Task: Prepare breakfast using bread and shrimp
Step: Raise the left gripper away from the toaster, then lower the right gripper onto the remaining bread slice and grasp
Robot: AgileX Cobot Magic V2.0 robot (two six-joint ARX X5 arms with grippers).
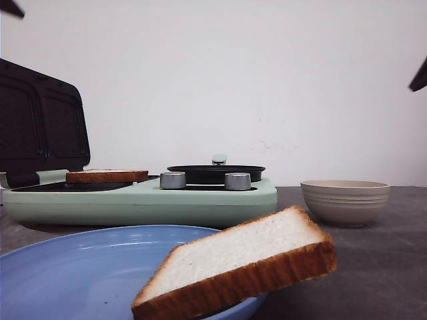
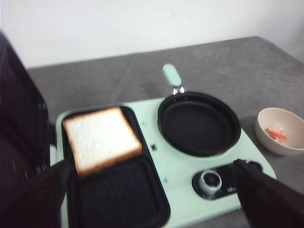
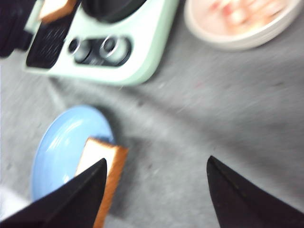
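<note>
Nearest the front camera, one bread slice (image 1: 243,267) is propped on the rim of the blue plate (image 1: 80,267), its outer part overhanging the grey table (image 1: 373,267). It is judged light, soft and easily crushed, so it is best taken gently by the crusted overhanging edge.

Two slices are counted; the second slice (image 2: 101,138) lies flat in the far cell of the sandwich maker (image 2: 183,173).

Shrimp (image 2: 277,134) are seen in the beige bowl (image 2: 266,142), perhaps three pieces, though blur prevents a sure count.

The left gripper (image 2: 152,190) and the right gripper (image 3: 154,190) are both spread wide, nothing held.
</note>
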